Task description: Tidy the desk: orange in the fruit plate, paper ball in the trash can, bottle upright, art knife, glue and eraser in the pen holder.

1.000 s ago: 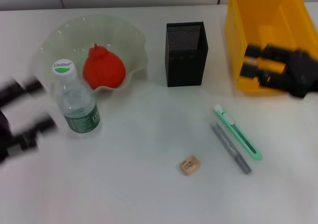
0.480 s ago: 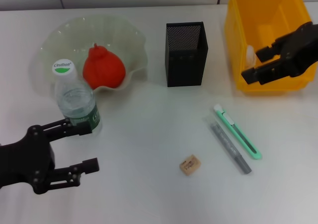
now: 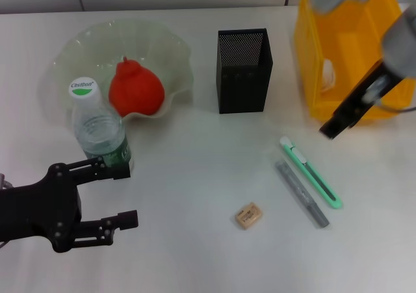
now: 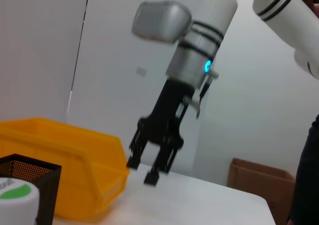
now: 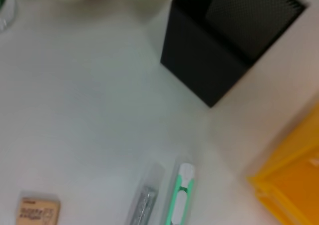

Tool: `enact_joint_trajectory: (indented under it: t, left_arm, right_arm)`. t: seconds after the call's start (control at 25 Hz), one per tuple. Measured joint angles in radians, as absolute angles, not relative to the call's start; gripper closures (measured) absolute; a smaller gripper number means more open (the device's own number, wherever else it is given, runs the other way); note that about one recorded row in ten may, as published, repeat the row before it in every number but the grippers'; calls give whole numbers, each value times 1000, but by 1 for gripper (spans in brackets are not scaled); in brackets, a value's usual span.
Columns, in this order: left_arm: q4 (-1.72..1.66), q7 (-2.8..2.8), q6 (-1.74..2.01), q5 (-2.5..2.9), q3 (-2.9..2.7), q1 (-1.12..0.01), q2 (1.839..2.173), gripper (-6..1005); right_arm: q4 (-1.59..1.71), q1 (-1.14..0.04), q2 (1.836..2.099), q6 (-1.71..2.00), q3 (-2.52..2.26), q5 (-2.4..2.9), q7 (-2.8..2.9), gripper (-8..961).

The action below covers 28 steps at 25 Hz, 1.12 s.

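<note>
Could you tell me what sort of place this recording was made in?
Probably a lab or office test bench set up as a desk: a plain white table with a mesh pen holder, a yellow bin and stationery, bare walls, and a cardboard box on the floor.
</note>
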State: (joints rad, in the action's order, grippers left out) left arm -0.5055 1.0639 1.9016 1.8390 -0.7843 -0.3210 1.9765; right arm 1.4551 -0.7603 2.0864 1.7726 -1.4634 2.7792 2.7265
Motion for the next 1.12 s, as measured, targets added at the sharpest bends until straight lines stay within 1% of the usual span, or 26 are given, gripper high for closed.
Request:
enact_joint_trajectory:
  t: [0.28, 0.64, 1.12]
  left_arm:
    - [-506, 1064, 1881, 1841, -784, -322, 1977, 215]
    - [-506, 1063, 1848, 1843, -786, -322, 1982, 215]
    - [-499, 1065, 1841, 1843, -787, -316, 1983, 215]
  right_arm:
    - [1249, -772, 2089, 1574, -1585, 2724, 2763, 298]
    - [1144, -768, 2092, 1478, -1611, 2700, 2770, 302]
    - [1078, -767, 2092, 1399, -1643, 2690, 2769, 391]
